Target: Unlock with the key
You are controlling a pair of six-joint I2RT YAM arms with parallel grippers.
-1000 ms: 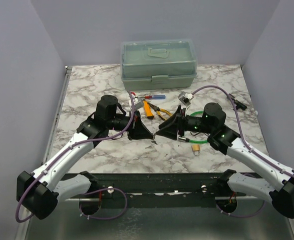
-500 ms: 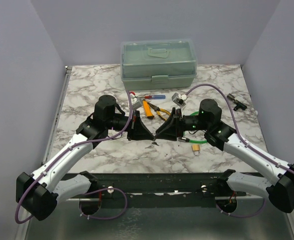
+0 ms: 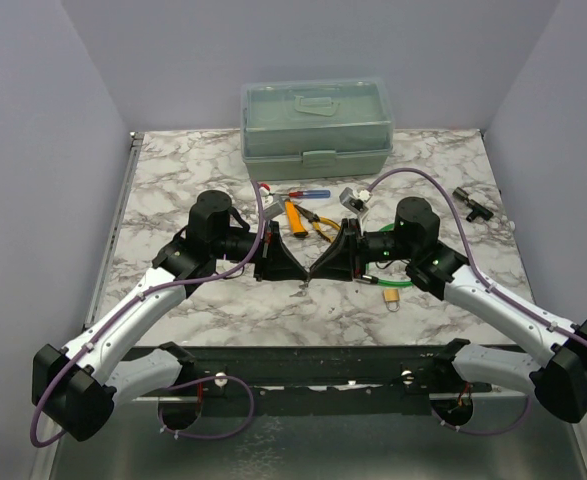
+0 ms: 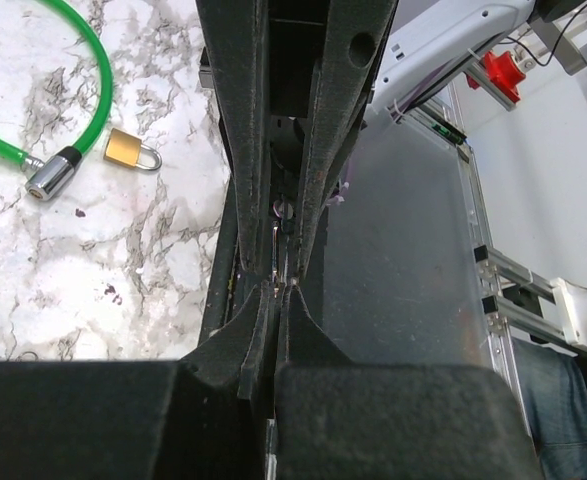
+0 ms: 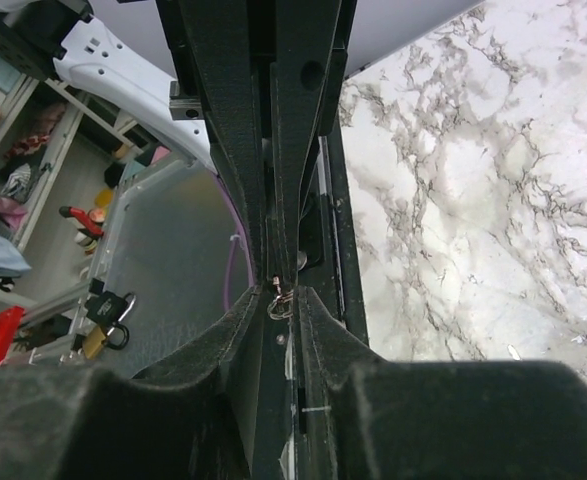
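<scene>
The key (image 4: 276,255) is a thin silver strip held in the air between the two gripper tips; its small ring (image 5: 279,304) shows in the right wrist view. My left gripper (image 3: 293,276) is shut on one end of the key, also in its own wrist view (image 4: 278,292). My right gripper (image 3: 317,272) meets it tip to tip, and its jaws (image 5: 279,297) are still part open around the ring. The brass padlock (image 3: 391,298) lies on the marble table to the right of both grippers and also shows in the left wrist view (image 4: 133,150).
A green cable lock (image 3: 401,283) loops beside the padlock. Orange-handled pliers (image 3: 303,220) and a red-and-blue screwdriver (image 3: 301,194) lie behind the grippers. A green lidded box (image 3: 316,122) stands at the back. A small black part (image 3: 470,203) lies at the far right.
My right gripper has closed further where its tips meet the left gripper's tips at the key. The left arm has stayed in place.
</scene>
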